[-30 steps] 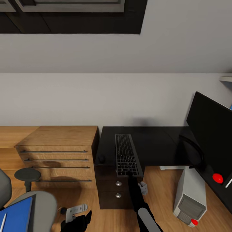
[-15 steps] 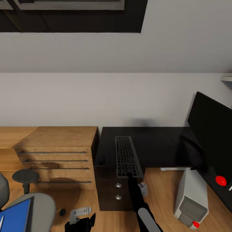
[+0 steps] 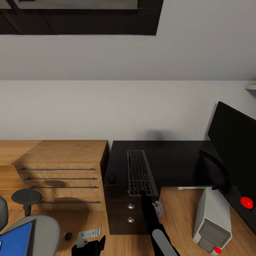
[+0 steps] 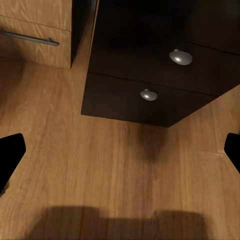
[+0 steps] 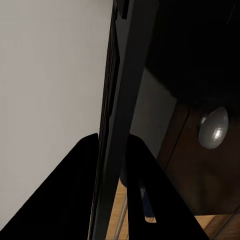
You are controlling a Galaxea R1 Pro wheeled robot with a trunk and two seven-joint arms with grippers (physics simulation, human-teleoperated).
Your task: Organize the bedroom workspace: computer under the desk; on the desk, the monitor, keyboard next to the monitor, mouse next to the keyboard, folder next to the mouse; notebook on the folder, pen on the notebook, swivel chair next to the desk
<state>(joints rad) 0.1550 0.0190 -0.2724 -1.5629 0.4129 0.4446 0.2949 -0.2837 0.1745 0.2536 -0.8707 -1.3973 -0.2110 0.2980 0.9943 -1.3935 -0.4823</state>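
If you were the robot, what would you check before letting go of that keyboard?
1. Right gripper closed on keyboard: ok, fingers pinch its near edge.
2. Keyboard resting on desk: not ok, the right gripper holds it up above the desk; near end overhangs the front edge.
3. Keyboard next to monitor: not ok, a gap lies between them.
4. Mouse beside keyboard: ok.
5. Left gripper free: ok, open over the floor.
6. Folder on desk: not ok, on swivel chair.

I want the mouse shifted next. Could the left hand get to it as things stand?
Probably yes: the left hand hangs open and low by the drawers, and the mouse sits uncovered near the desk's edge above it.
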